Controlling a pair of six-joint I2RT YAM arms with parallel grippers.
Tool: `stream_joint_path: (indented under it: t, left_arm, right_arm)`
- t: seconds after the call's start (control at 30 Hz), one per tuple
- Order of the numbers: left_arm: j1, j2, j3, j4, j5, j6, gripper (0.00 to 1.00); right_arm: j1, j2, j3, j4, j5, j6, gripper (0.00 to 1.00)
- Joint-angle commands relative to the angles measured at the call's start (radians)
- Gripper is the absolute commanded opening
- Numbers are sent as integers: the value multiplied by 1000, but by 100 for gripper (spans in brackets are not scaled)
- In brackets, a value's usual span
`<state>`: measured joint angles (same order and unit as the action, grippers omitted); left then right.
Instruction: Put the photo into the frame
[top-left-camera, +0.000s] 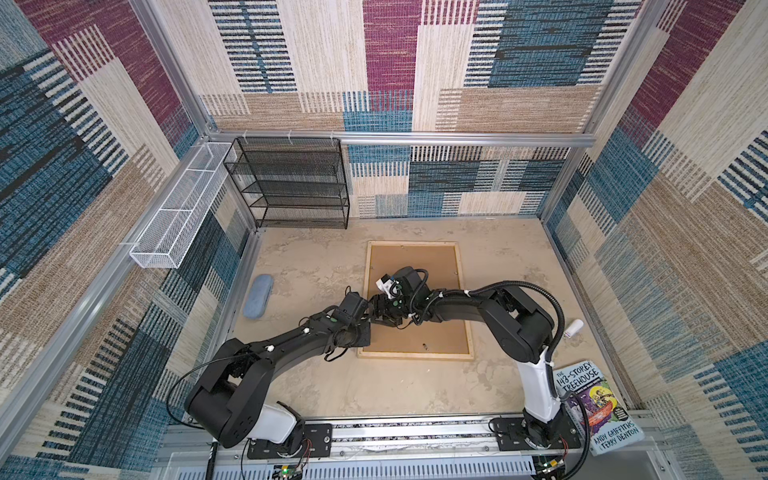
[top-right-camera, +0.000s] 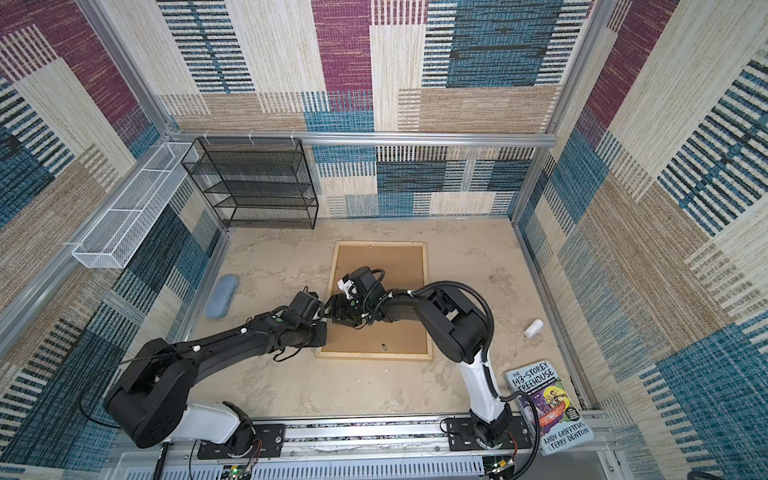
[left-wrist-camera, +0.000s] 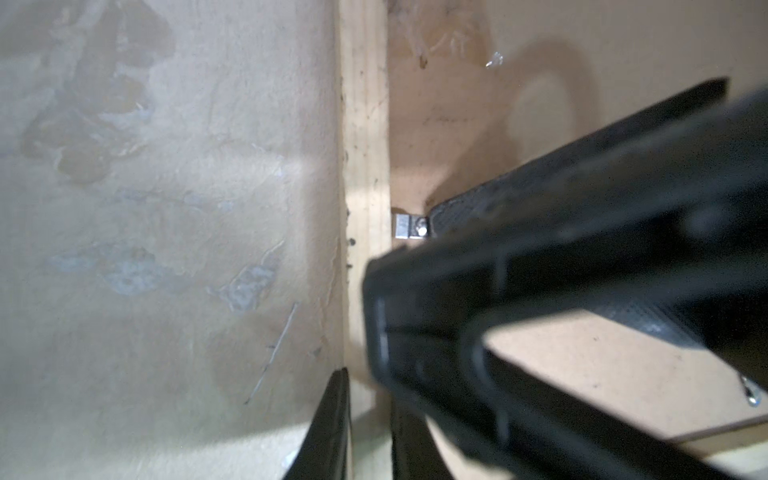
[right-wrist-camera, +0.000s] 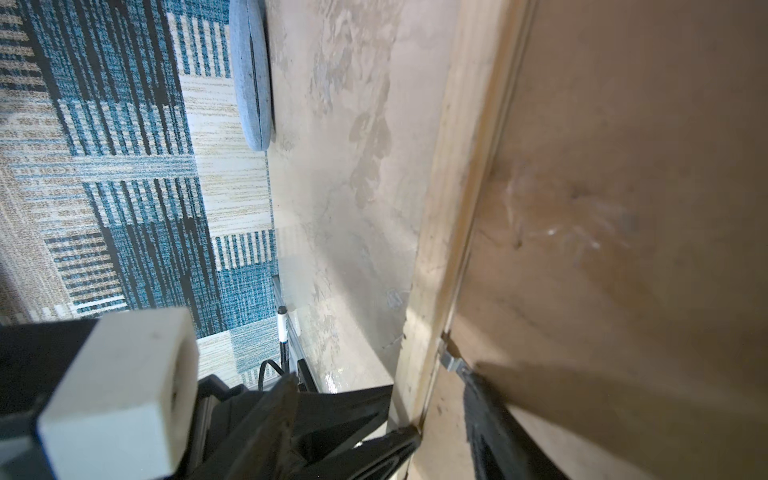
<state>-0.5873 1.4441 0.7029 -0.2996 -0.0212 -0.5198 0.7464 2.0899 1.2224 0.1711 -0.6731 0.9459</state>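
Observation:
The pale wood frame (top-left-camera: 415, 355) (top-right-camera: 374, 356) lies face down in the middle of the table. The brown backing board (top-left-camera: 432, 266) (top-right-camera: 399, 266) sits inside it. The photo is hidden. My left gripper (top-left-camera: 363, 328) (left-wrist-camera: 370, 436) stands over the frame's left rail (left-wrist-camera: 365, 124), with a finger on each side, shut on the strip. My right gripper (top-left-camera: 386, 322) (right-wrist-camera: 442, 403) reaches across to the same rail and is open. One of its fingers (right-wrist-camera: 482, 415) rests on the board, its tip at a small metal tab (left-wrist-camera: 409, 230) (right-wrist-camera: 451, 359).
A blue-grey case (top-left-camera: 257, 297) lies left of the frame. A black mesh shelf (top-left-camera: 291, 183) and a white wire basket (top-left-camera: 178, 208) stand at the back left. A small white cylinder (top-left-camera: 573, 327) and a book (top-left-camera: 598, 415) lie on the right.

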Motion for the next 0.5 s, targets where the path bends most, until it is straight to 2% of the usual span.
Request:
stream_joint_path:
  t: [0.0, 0.3, 0.47]
  left_arm:
    - [-3, 5, 2, 43, 95, 44, 19]
    - [-6, 30, 2, 72, 138, 38, 19]
    - [-8, 25, 3, 50, 105, 48, 19]
  right_arm:
    - [5, 11, 3, 38, -13, 23, 65]
    - [5, 30, 5, 70, -30, 47, 65]
    - [5, 23, -4, 65, -19, 42, 65]
